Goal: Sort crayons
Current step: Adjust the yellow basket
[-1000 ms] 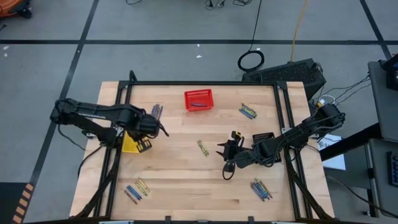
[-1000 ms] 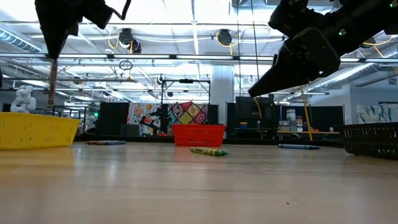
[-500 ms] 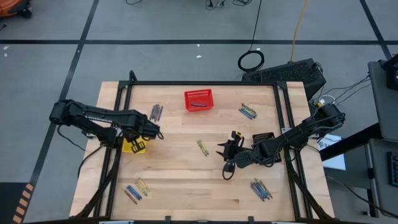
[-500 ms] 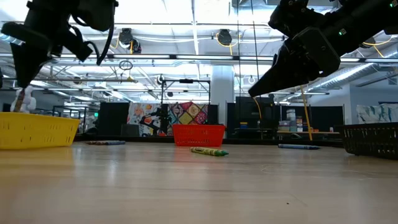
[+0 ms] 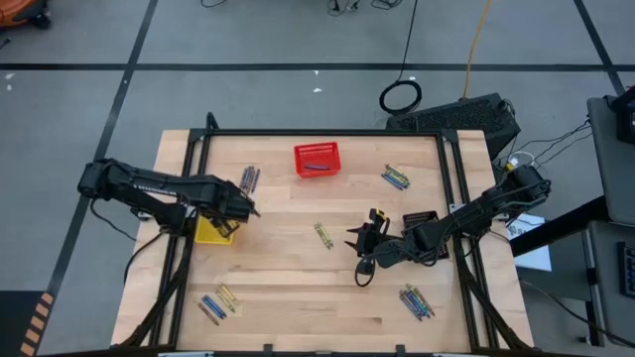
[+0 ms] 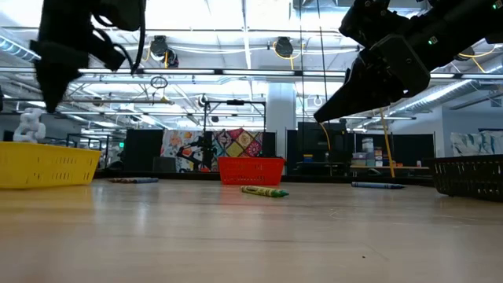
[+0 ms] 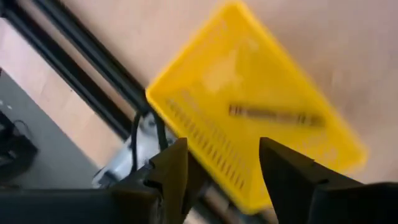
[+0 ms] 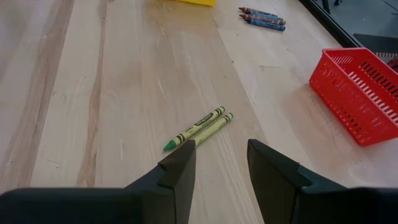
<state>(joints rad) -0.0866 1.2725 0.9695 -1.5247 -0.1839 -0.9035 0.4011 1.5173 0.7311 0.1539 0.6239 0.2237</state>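
My left gripper (image 7: 224, 177) hovers open above the yellow basket (image 5: 211, 231), touching nothing. One brownish crayon (image 7: 275, 115) lies flat on that basket's floor. My right gripper (image 8: 217, 171) stands open over mid-table (image 5: 362, 246). Two yellow-green crayons (image 8: 199, 127) lie side by side on the wood just beyond its fingers, which do not touch them. More crayons lie in small groups on the table: brown-grey ones (image 5: 250, 178) at the far left, a mixed group (image 5: 396, 178) at the far right, and others near the front (image 5: 216, 302) (image 5: 415, 300).
A red basket (image 5: 317, 159) with a crayon inside stands at the far middle. A black basket (image 5: 422, 219) sits under my right arm. Black frame rails (image 5: 189, 169) run along the table's sides and far edge. Bare wood lies at the table's centre front (image 5: 308, 288).
My left gripper has drawn back a little toward the table's left edge, coming over the yellow basket; it has come down a little. My right arm has kept still.
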